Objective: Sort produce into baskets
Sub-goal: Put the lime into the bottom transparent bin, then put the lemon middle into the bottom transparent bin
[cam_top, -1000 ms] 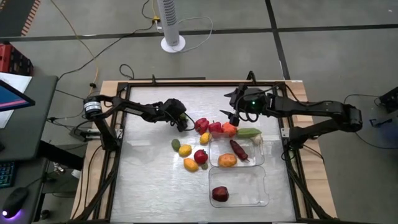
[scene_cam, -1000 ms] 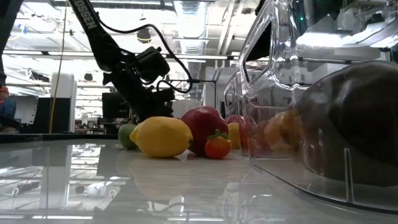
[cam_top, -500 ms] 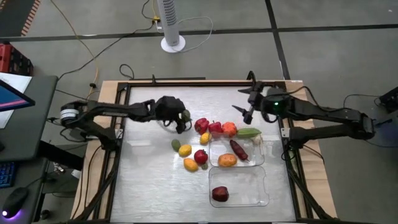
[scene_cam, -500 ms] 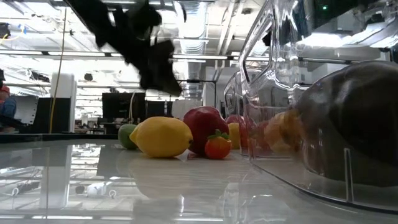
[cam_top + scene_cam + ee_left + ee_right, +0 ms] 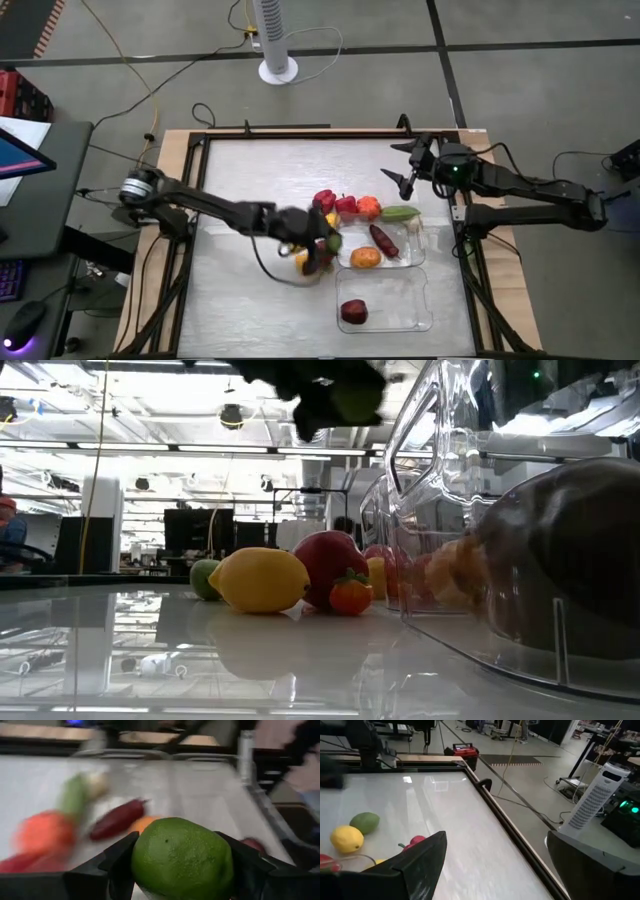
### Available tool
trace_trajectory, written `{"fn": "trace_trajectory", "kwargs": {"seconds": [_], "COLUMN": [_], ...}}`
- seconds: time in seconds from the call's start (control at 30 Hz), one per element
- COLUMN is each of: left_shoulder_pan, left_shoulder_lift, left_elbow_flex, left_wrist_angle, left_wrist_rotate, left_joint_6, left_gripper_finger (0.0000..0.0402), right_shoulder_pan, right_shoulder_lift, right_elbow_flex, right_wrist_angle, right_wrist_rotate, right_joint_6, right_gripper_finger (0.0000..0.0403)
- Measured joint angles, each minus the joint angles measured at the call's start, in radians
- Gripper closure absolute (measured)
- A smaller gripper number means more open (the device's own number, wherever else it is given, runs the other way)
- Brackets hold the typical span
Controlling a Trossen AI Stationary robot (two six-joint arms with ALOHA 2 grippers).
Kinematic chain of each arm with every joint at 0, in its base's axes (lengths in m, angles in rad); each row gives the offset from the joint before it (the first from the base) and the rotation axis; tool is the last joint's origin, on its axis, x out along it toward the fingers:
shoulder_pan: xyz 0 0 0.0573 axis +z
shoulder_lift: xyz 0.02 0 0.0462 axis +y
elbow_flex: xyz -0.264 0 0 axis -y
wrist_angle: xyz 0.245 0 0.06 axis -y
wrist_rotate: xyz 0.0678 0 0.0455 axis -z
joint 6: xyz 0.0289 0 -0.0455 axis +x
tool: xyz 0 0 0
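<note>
Left tool (image 5: 182, 870) is clamped on a green lime (image 5: 182, 859), one dark finger on each side of it, as our left wrist view shows plainly. From above, the left tool (image 5: 318, 243) sits over the loose fruit near the left edge of the upper tray (image 5: 408, 262), with the lime (image 5: 333, 241) just showing at its tip. Our right tool (image 5: 407, 178) hangs above the worktop (image 5: 240, 290) near its far right corner, fingers spread apart and holding nothing.

The upper tray already holds a long maroon piece (image 5: 383, 240) and an orange one (image 5: 365, 258); the lower tray (image 5: 420, 322) holds a single dark red fruit (image 5: 353, 312). Still loose on the worktop are two red fruits (image 5: 334, 203), an orange-red one (image 5: 369, 207) and a long green vegetable (image 5: 400, 213) lying along the upper tray's far rim. A yellow piece (image 5: 301, 262) and another red one lie partly hidden under our left arm.

We judge the lime is on its way to a tray, and the risks are plain enough. It is round and smooth, so it could slip out if we swing fast. Our arm is well above the loose pile, but if it dips we might knock a fruit aside or roll it off. Releasing too early, at the tray's rim, could let the lime bounce back onto the worktop.
</note>
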Motion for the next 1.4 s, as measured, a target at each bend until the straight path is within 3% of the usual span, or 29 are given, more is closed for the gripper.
{"fn": "trace_trajectory", "kwargs": {"seconds": [0.23,0.47,0.73,0.83,0.97,1.1,1.23,1.4], "left_shoulder_pan": [-0.090,-0.128,-0.139,-0.130,-0.137,-0.184,-0.221,-0.168], "left_shoulder_lift": [0.202,0.295,0.302,0.275,0.166,0.042,-0.074,-0.151], "left_elbow_flex": [0.169,0.240,0.244,0.270,0.295,0.233,0.072,-0.184], "left_wrist_angle": [0.000,-0.005,-0.022,-0.159,-0.449,-0.618,-0.659,-0.540], "left_wrist_rotate": [0.120,0.145,0.105,0.077,-0.082,-0.233,-0.402,-0.417], "left_joint_6": [-0.003,-0.043,-0.040,-0.041,-0.030,-0.061,-0.143,-0.282], "left_gripper_finger": [0.0175,0.0172,0.0093,0.0069,0.0069,0.0086,0.0106,0.0120], "right_shoulder_pan": [0.004,0.055,0.120,0.121,0.121,0.121,0.121,0.121], "right_shoulder_lift": [-0.005,-0.004,-0.004,-0.004,-0.004,-0.004,-0.004,-0.004], "right_elbow_flex": [0.000,0.000,0.000,0.000,0.000,0.000,0.000,0.000], "right_wrist_angle": [-0.013,-0.039,-0.024,-0.024,-0.024,-0.031,-0.032,-0.031], "right_wrist_rotate": [0.000,-0.001,0.024,0.026,0.027,0.028,0.028,0.029], "right_joint_6": [0.046,0.125,0.132,0.127,0.123,0.108,0.108,0.122], "right_gripper_finger": [0.0033,0.0033,0.0033,0.0033,0.0033,0.0033,0.0033,0.0033]}}
